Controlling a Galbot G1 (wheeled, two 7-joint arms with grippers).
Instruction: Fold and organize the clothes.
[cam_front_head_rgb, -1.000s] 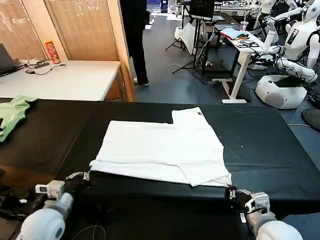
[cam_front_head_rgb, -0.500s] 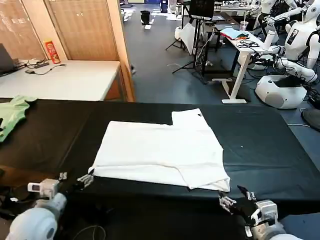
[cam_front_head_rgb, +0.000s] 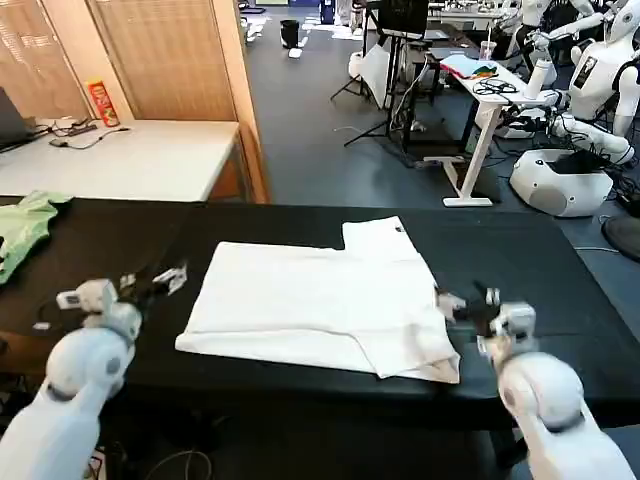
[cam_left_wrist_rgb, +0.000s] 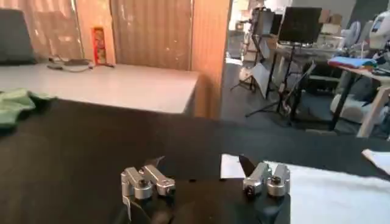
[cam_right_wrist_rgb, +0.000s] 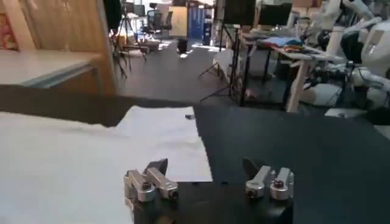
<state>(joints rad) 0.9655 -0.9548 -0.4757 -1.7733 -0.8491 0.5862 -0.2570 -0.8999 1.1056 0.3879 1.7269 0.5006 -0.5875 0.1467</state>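
Black counter w/ white T-shirt lying flat, part-folded, centre. Green garment at far left edge. Left pincer released, just beside shirt's left edge; right pincer released, at shirt's right edge.

One white T-shirt and one light green garment lie on a single black table. Two grippers hang over it, the left gripper and the right gripper, each with two fingers spread apart.
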